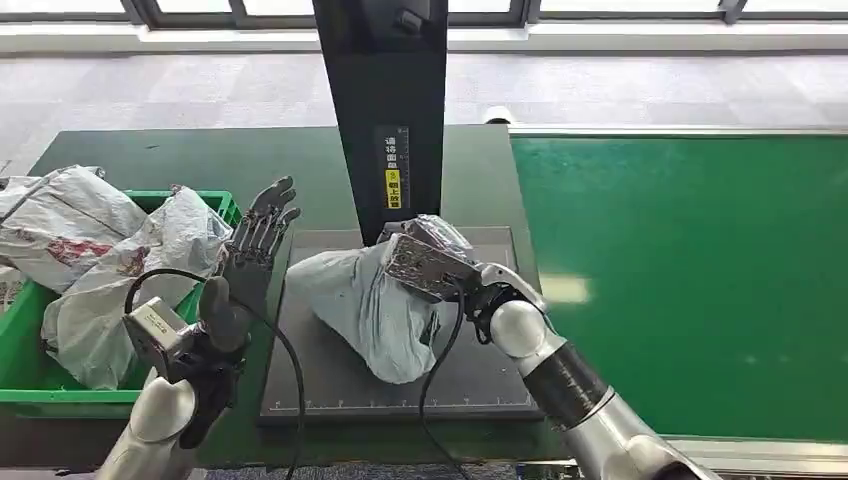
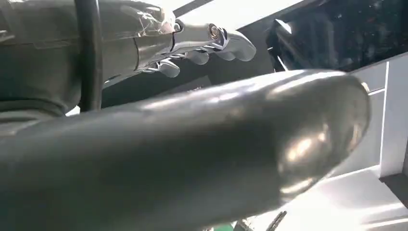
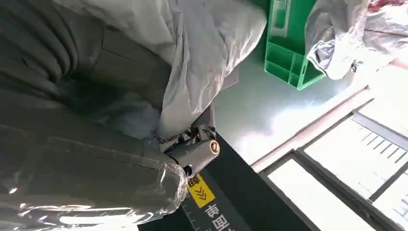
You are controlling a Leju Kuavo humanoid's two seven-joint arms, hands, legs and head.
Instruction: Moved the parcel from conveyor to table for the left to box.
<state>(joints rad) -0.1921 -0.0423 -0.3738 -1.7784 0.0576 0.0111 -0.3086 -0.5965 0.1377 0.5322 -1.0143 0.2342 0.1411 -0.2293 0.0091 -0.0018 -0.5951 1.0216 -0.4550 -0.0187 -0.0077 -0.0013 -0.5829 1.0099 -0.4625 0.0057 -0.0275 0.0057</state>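
The parcel [image 1: 365,305], a grey poly mailer bag, is seen lying on the dark scale platform [image 1: 480,390] on the table, beside the green conveyor [image 1: 690,280]. The right hand [image 1: 425,258] is closed on the parcel's upper end; in the right wrist view the film is bunched against the fingers [image 3: 195,153]. The left hand [image 1: 255,250] is held up beside the platform, fingers spread and extended, nothing in it. The green crate [image 1: 25,345] at the left is already loaded with similar bags.

Handling, as judged: the parcel is taken to be light and soft, with slack, slippery film that creases and sags. A gathered fold or the bulkier middle is judged the safer hold; a flat pinch on loose film is expected to slip
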